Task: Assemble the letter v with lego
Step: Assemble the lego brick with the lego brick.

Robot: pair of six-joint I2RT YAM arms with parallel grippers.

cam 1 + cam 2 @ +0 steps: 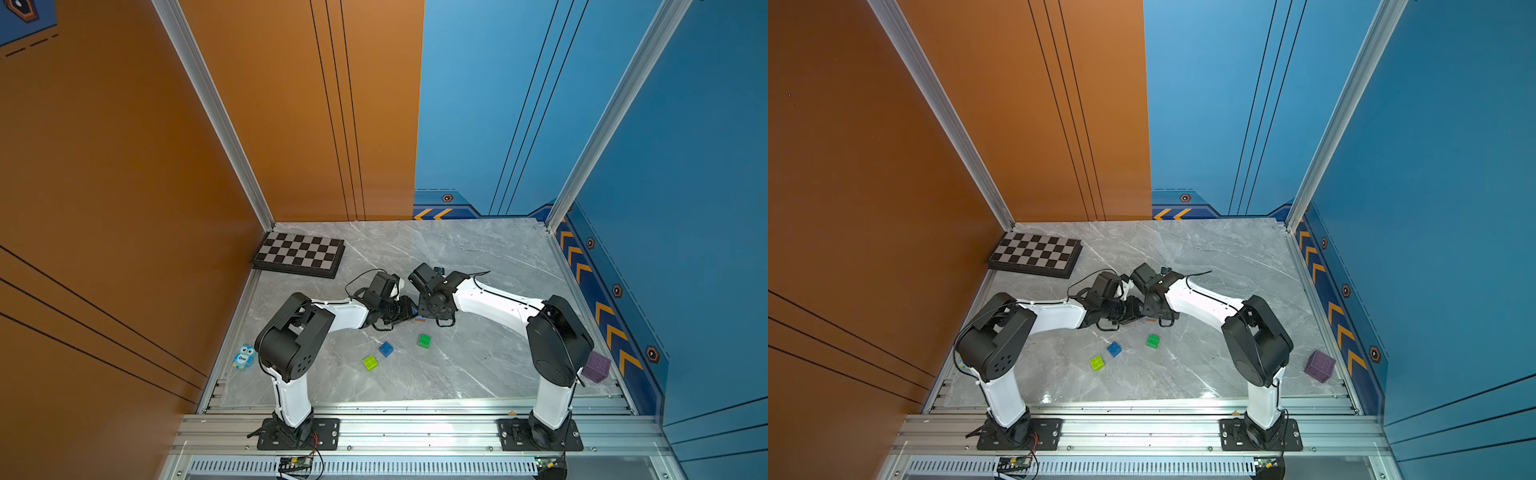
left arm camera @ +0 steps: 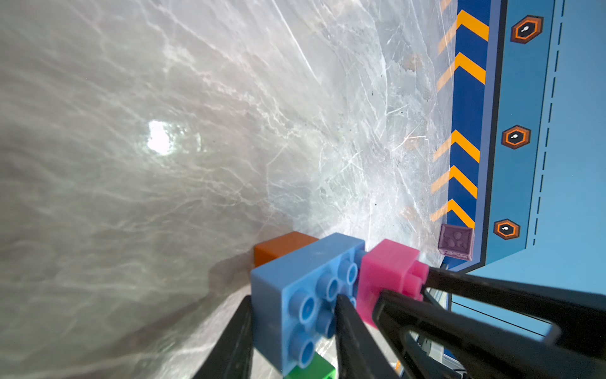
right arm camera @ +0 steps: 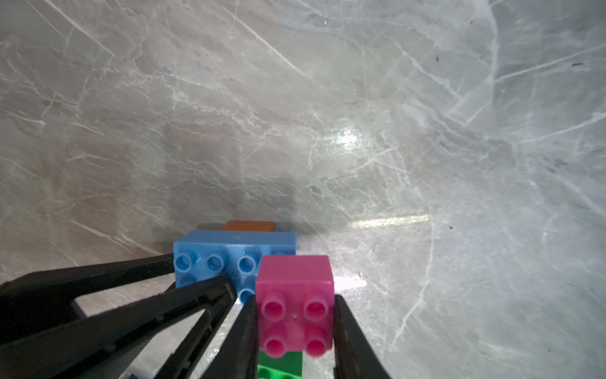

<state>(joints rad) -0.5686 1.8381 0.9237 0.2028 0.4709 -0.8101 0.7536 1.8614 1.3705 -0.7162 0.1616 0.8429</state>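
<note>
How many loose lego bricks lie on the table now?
3: a lime green studded plastic brick, a dark blue brick just behind it, and a green brick furthest right. Others may be hidden.

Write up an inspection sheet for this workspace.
Surface: grey marble tabletop, glossy.
Job's things: light-blue brick, orange brick behind it; pink brick at its studs; lime brick, blue brick, green brick loose.
Clutter: chessboard, owl toy, purple cube.
Grippers: left gripper shut on light-blue brick; right gripper shut on pink brick.
Cables: black cable looped at left wrist.
Surroundings: orange wall, blue wall.
</note>
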